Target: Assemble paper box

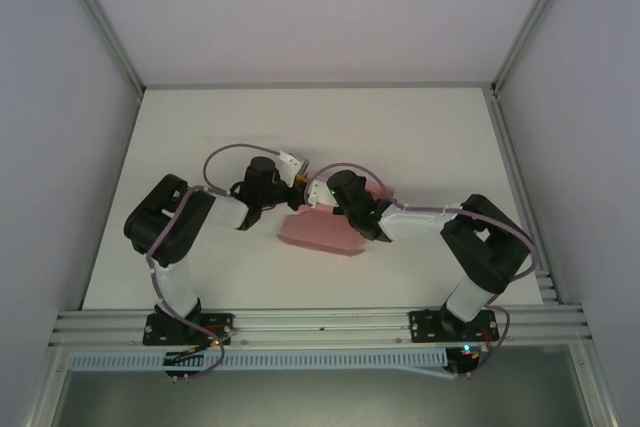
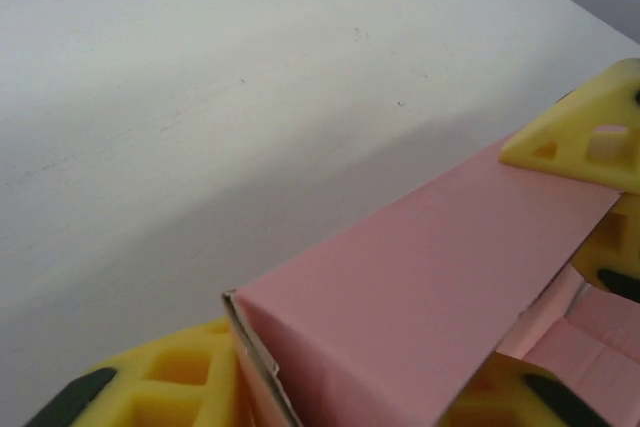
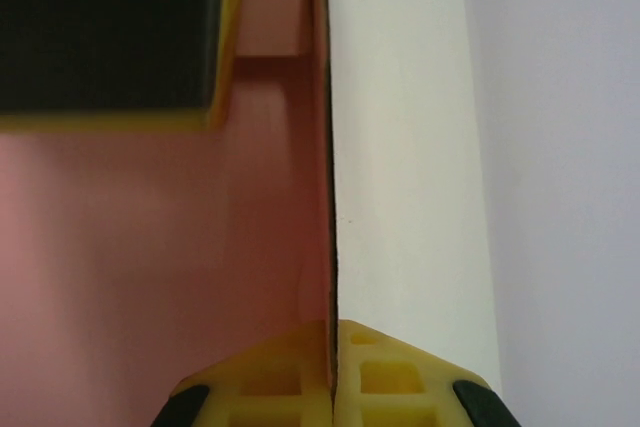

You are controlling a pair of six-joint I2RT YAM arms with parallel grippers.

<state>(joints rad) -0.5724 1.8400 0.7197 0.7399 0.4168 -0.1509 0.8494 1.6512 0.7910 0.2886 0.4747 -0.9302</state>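
The paper box (image 1: pixel 320 232) sits about midway between the left and right edges of the tabletop (image 1: pixel 400 137), somewhat closer to the near edge than to the far one, and both arms reach in over it from either side. The left tool (image 1: pixel 297 184) and the right tool (image 1: pixel 318 199) meet just above the box's far side, almost touching each other. In the left wrist view the left tool (image 2: pixel 355 392) has its yellow fingers (image 2: pixel 180 387) set on either side of a folded corner of the pink card (image 2: pixel 420 277). The card is in the gap between them, and the tool is still closing on that corner. A yellow finger of the right tool (image 2: pixel 585 137) rests on the upper end of the same panel. In the right wrist view the right tool (image 3: pixel 332 372) has its fingers pressed together on a thin panel of card seen edge-on, with pink card (image 3: pixel 150 237) to the left of that edge and white tabletop (image 3: pixel 400 147) to its right. A dark pad with a yellow rim (image 3: pixel 110 37), blurred, lies against the pink card at the upper left.
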